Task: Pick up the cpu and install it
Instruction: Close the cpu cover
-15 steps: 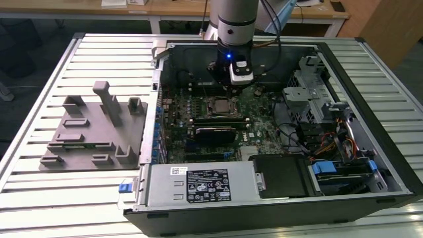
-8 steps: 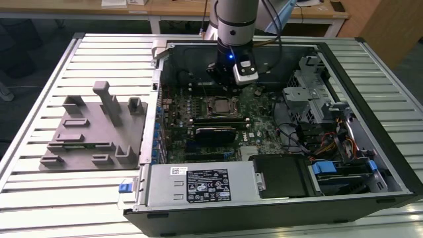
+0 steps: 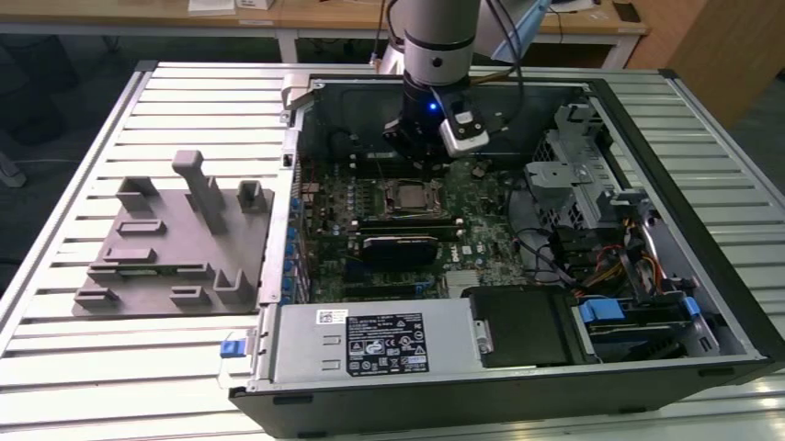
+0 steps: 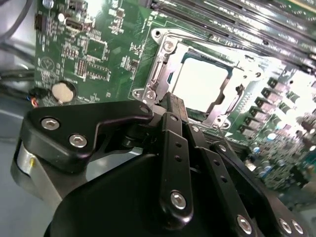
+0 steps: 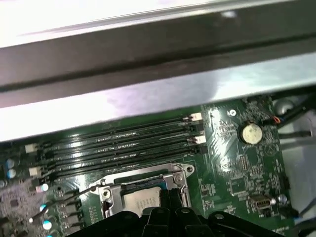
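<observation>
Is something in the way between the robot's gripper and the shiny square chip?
Nothing visible is. The cpu lies in the motherboard socket, its bright top bare, with the metal frame only around its edges. In the second wrist view the gripper hangs close by the socket's edge, with no cable or part between.

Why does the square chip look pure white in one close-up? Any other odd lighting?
Second wrist view: glare off its metal top washes the cpu out white, with the gripper dark in front. First wrist view: the case wall is blown out bright. Exterior view: even light, a small blue light glowing on the arm.
</observation>
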You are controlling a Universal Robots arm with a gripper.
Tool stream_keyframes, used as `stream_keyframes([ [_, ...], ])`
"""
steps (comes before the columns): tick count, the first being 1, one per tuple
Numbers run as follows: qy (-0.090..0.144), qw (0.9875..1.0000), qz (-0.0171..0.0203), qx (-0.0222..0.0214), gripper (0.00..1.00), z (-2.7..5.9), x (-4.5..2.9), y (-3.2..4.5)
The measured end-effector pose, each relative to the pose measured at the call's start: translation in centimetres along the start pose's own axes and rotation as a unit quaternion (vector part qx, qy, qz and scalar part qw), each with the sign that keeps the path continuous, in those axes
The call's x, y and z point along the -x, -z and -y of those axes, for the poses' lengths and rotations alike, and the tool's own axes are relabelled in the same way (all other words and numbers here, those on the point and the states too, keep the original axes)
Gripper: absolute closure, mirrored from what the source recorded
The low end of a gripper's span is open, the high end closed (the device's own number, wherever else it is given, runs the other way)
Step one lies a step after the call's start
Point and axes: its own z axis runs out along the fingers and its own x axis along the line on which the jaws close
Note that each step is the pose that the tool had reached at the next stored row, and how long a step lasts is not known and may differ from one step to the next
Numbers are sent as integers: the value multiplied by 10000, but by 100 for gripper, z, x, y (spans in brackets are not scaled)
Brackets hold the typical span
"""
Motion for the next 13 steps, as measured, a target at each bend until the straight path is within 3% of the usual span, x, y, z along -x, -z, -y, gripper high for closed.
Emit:
stream_keyframes([
  [4,294,9996,-6,3,89,0,0,-6],
  [9,308,9995,-8,2,89,1,1,-7],
  [10,308,9995,-38,-1,89,2,4,-9],
  [13,304,9992,-245,-40,89,4,23,-11],
])
